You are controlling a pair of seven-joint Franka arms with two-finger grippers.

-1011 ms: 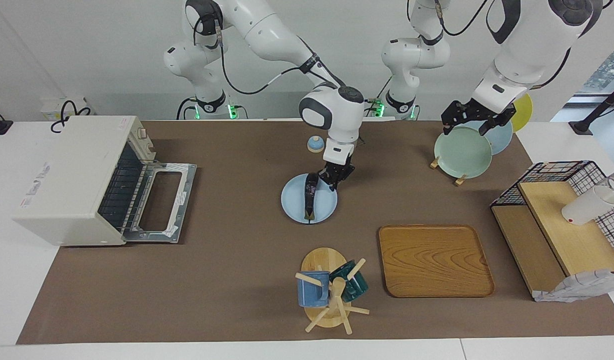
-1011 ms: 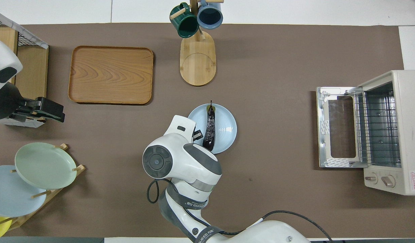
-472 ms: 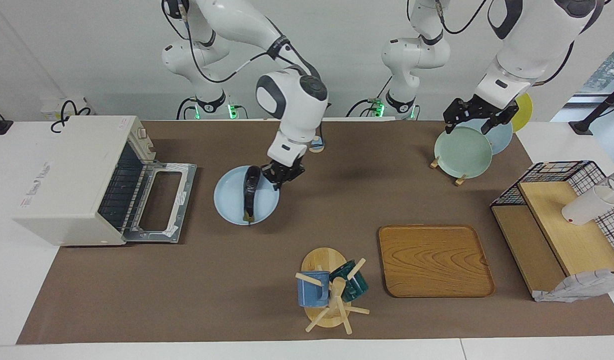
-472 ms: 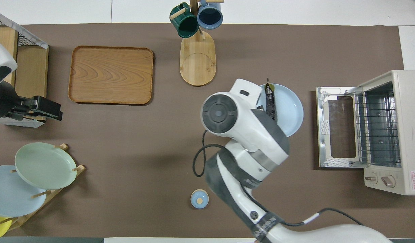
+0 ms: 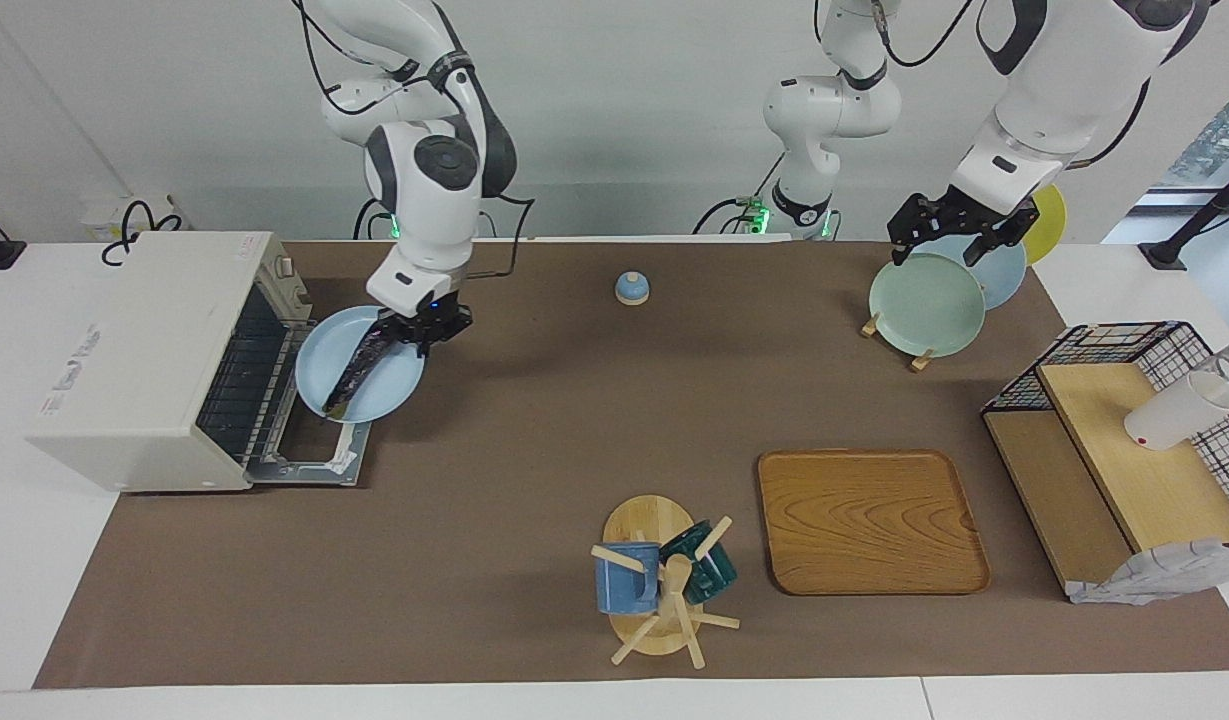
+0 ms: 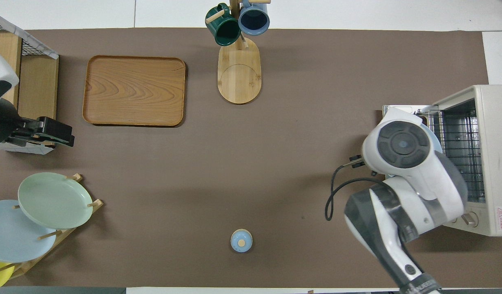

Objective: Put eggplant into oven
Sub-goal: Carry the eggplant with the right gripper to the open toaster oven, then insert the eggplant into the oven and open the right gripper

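Observation:
A dark purple eggplant (image 5: pixel 360 364) lies slantwise on a light blue plate (image 5: pixel 395 386). My right gripper (image 5: pixel 421 331) is shut on that plate's rim and holds it in the air over the open drop-down door (image 5: pixel 309 458) of the cream oven (image 5: pixel 144 350). The plate's edge is close to the oven's mouth and wire rack. In the overhead view the right arm's wrist hides the eggplant; only a sliver of the plate (image 6: pixel 435 141) shows beside the oven (image 6: pixel 489 139). My left gripper (image 5: pixel 952 238) waits open above the plate rack, also seen as left gripper (image 6: pixel 56 136).
A small blue lid (image 5: pixel 631 288) sits near the robots at mid-table. A mug tree (image 5: pixel 664 585) and a wooden tray (image 5: pixel 869 520) stand farther out. A rack with a green plate (image 5: pixel 924 305) and a wire basket with boards (image 5: pixel 1124 440) occupy the left arm's end.
My right gripper has carried the plate with the eggplant from mid-table toward the right arm's end, to over the oven door. The left arm has barely moved.

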